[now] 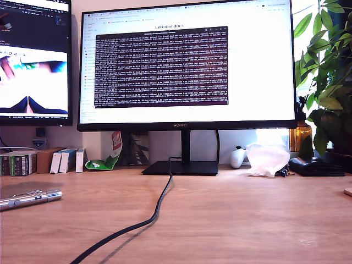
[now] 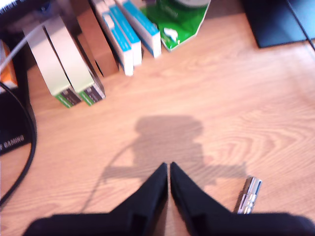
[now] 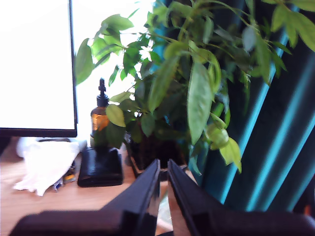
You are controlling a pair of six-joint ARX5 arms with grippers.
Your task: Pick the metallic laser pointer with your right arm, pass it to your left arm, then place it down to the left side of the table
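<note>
Pointer (image 1: pixel 30 199) lying at the exterior view's left of the table (image 1: pixel 220 214).
Slick, stiff metal; mid-barrel grip looks best. My first gripper (image 2: pixel 169 169) and second gripper (image 3: pixel 163 169) are pinching closed, empty.

Laser pointer (image 1: pixel 30 199): slim shiny silver cylinder with segmented barrel, lying flat on the wood-grain table (image 1: pixel 231 220) at the exterior view's left edge, its length running roughly across that view. First wrist view shows one end only (image 2: pixel 249 195). Nothing grips it.
</note>
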